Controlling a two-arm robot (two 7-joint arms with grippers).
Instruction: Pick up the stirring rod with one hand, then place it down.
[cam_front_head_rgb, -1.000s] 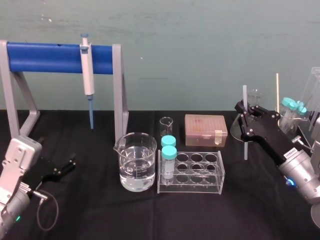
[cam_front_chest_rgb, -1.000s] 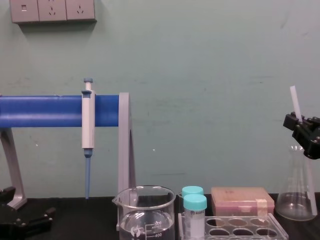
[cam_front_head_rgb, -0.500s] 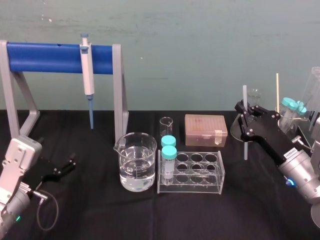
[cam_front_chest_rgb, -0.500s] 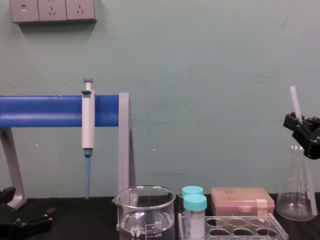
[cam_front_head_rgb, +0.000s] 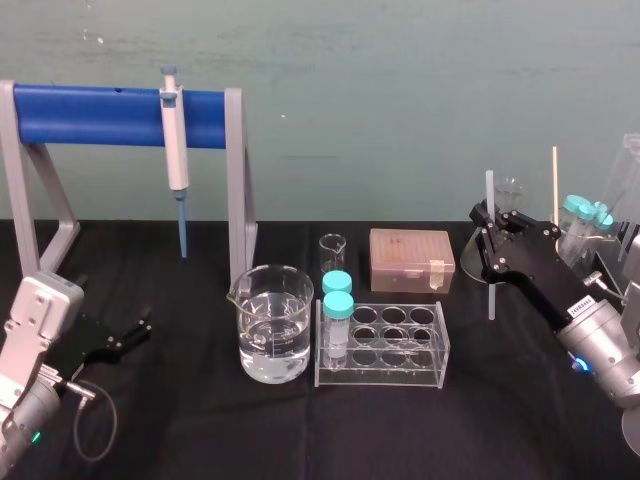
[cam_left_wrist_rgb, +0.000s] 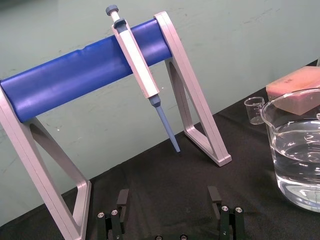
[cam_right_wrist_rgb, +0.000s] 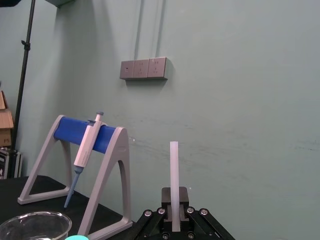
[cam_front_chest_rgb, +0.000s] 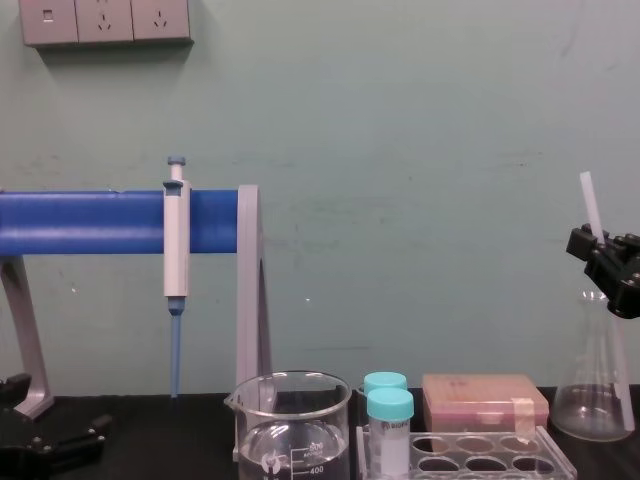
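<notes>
The stirring rod (cam_front_head_rgb: 489, 190) is a thin whitish stick held upright above the table at the right, beside the conical flask (cam_front_chest_rgb: 592, 395). My right gripper (cam_front_head_rgb: 490, 237) is shut on its middle, with rod sticking out above and below the jaws. From the chest, the rod (cam_front_chest_rgb: 591, 203) rises out of the gripper (cam_front_chest_rgb: 603, 255) with a slight tilt. In the right wrist view the rod (cam_right_wrist_rgb: 174, 170) stands straight up from the gripper (cam_right_wrist_rgb: 174, 220). My left gripper (cam_front_head_rgb: 137, 329) rests low at the table's left, open with nothing in it; the left wrist view shows it (cam_left_wrist_rgb: 169, 200) empty.
A blue-bar pipette stand (cam_front_head_rgb: 100, 112) with a hanging pipette (cam_front_head_rgb: 176, 150) fills the back left. A water-filled beaker (cam_front_head_rgb: 271, 325), a clear tube rack (cam_front_head_rgb: 385, 345) with two teal-capped tubes, a small beaker (cam_front_head_rgb: 333, 250) and a pink box (cam_front_head_rgb: 410, 259) occupy the middle. More tubes (cam_front_head_rgb: 585, 215) stand far right.
</notes>
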